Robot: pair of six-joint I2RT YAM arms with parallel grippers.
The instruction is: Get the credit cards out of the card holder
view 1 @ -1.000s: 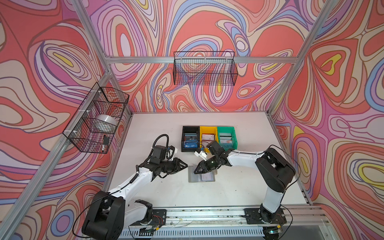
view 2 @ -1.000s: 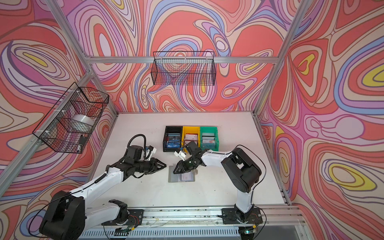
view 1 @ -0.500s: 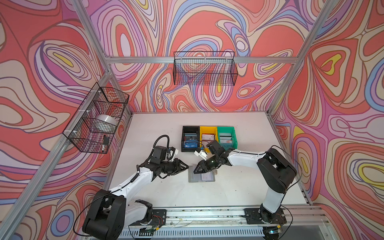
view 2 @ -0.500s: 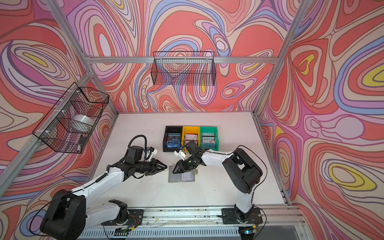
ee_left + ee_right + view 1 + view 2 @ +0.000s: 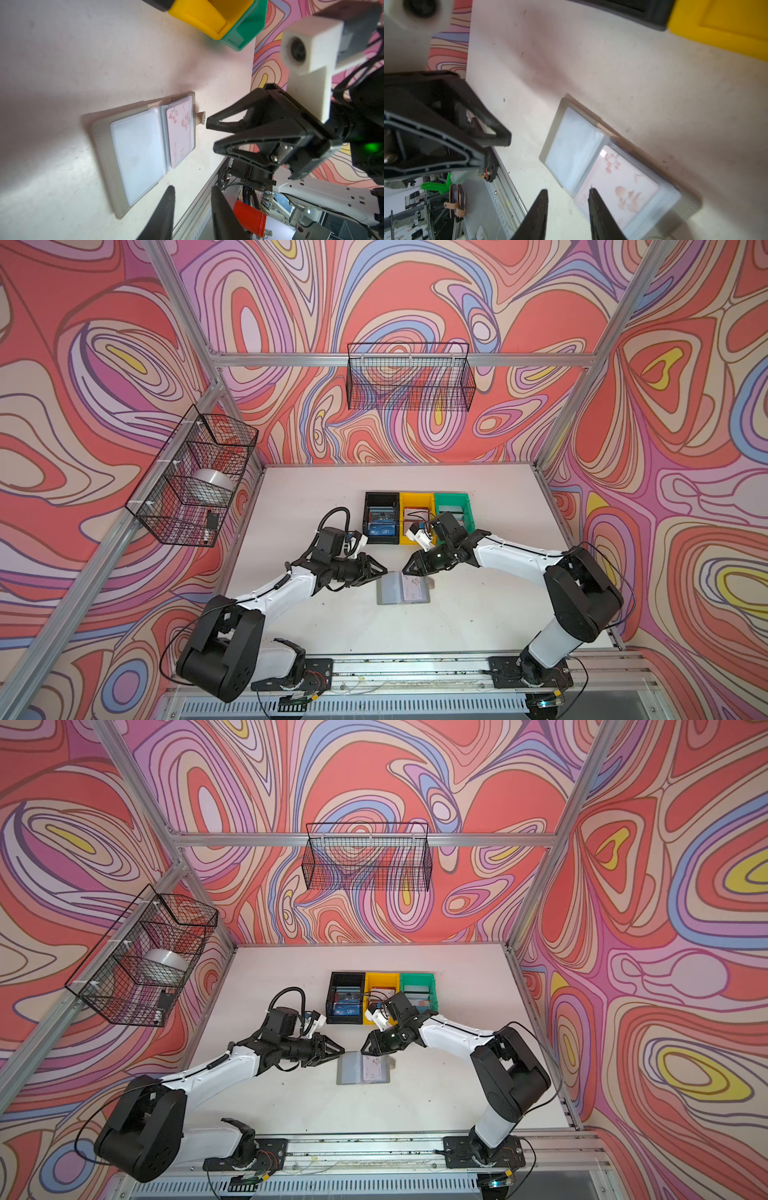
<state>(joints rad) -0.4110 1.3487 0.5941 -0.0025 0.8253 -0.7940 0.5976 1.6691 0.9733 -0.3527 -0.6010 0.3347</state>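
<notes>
Two grippers: the left gripper (image 5: 384, 570) and right gripper (image 5: 409, 569) face each other at the card holder's far edge, tips near but apart.
Left fingers: apart, nothing between them.
Right fingers: apart, nothing held; the tips are above the holder's far edge.
Card holder (image 5: 392, 589): lies open and flat on the table (image 5: 316, 497), in front of the bins.
Credit card (image 5: 180, 133): white with red blossoms, in the holder's right half, covered by a clear sleeve.
Bins: black bin (image 5: 380, 497), yellow bin (image 5: 417, 499) and green bin (image 5: 451, 497) stand in a row; a blue VIP card (image 5: 381, 531) sits in the black one; the right wrist overlaps the yellow bin's front.
Baskets: back-wall basket (image 5: 409, 381); left-wall basket (image 5: 166, 506) holds a silvery roll (image 5: 212, 485).
</notes>
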